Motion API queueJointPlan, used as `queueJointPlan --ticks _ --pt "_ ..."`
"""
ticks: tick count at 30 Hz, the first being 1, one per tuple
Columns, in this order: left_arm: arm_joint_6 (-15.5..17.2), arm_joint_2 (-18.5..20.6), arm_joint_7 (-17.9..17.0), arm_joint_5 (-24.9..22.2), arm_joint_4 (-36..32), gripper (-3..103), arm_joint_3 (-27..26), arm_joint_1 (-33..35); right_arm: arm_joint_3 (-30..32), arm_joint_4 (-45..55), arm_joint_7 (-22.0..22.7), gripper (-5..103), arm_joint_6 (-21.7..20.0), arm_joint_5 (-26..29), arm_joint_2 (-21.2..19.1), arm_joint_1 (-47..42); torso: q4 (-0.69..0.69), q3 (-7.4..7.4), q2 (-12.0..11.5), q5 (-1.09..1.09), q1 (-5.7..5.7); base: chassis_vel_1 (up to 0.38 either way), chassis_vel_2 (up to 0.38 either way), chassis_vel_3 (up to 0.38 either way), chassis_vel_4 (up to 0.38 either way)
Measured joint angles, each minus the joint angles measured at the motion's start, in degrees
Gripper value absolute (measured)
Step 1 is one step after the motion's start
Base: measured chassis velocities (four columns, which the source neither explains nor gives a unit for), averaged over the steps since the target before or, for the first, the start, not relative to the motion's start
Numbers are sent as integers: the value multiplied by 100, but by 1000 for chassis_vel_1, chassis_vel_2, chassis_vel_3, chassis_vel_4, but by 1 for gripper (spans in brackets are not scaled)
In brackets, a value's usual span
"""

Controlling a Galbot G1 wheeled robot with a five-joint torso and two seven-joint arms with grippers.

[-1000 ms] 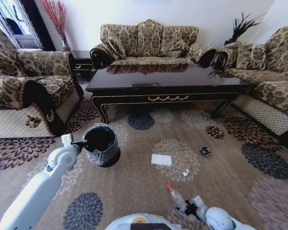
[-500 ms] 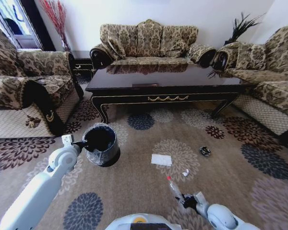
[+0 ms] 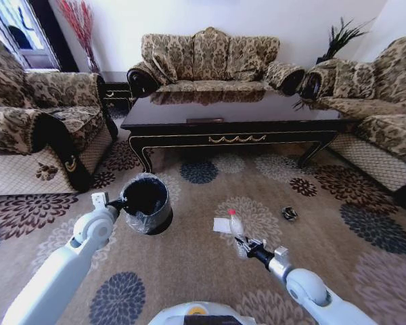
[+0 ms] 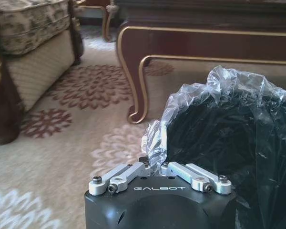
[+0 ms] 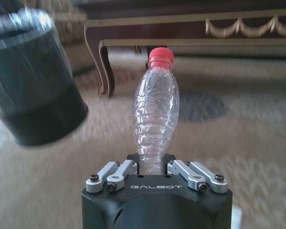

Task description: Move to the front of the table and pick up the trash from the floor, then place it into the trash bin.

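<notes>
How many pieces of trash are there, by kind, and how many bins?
Clear plastic bottle with red cap, held in the right gripper: 1
White paper square on the carpet: 1
Small white scrap on the carpet: 1
Small dark wrapper on the carpet: 1
Black trash bin, its liner pinched by the left gripper: 1
Total: 5

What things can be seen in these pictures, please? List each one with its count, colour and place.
trash bin: one, black with clear liner, on the carpet left of centre, rim held by the left end effector.
bottle: one, clear with red cap, held above the carpet by the right end effector.
white paper: one, flat on the carpet, partly behind the bottle.
white scrap: one, small, on the carpet near the white paper.
dark wrapper: one, on the carpet to the right.
table: one, dark brown, beyond the trash.
sofas: three, patterned beige, around the table.
carpet: tan with flower medallions.
left end effector: shut on the bin's rim.
right end effector: shut on the bottle.
</notes>
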Motion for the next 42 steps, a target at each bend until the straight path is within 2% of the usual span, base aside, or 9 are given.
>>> queueJointPlan --ticks 9,14,19,22,25,27,28,30,42 --pt "-45 28 83 121 -74 4 228 -21 257 848 48 22 636 893 -237 51 2 0 0 0 0 0 0 0 0" --pt "-171 -2 379 221 -192 4 369 58 233 1223 -12 22 891 1290 -362 238 1 0 0 0 0 0 0 0 0" --pt "-401 2 639 396 -208 4 668 9 -13 1323 -207 22 1171 1482 -760 679 1 0 -1 1 0 0 0 0 0" --pt "-787 -7 964 494 -137 4 1114 -159 -311 1204 -285 22 1302 1735 -1217 1203 2 0 0 0 0 0 0 0 0" --pt "-957 -78 1093 492 -72 4 1445 -373 -536 1078 -319 22 1339 1910 -1401 1631 1 1 -1 1 0 0 0 0 0" --pt "-1015 -190 1107 395 60 4 1912 -772 -642 979 -321 22 1400 2049 -1455 1949 4 0 0 1 0 0 0 0 0" --pt "-1015 -190 1107 395 60 4 1912 -772 -642 979 -321 22 1400 2049 -1455 1949 4 0 0 1 0 0 0 0 0" --pt "-1015 -349 1088 270 261 4 2419 -1292 -687 907 -324 22 1451 2167 -1422 2170 -2 1 0 1 1 0 0 0 0" --pt "-781 -986 767 -332 873 4 3526 -2358 -1020 827 -431 22 1542 2024 -1227 2685 0 0 -1 1 0 0 0 0 0"
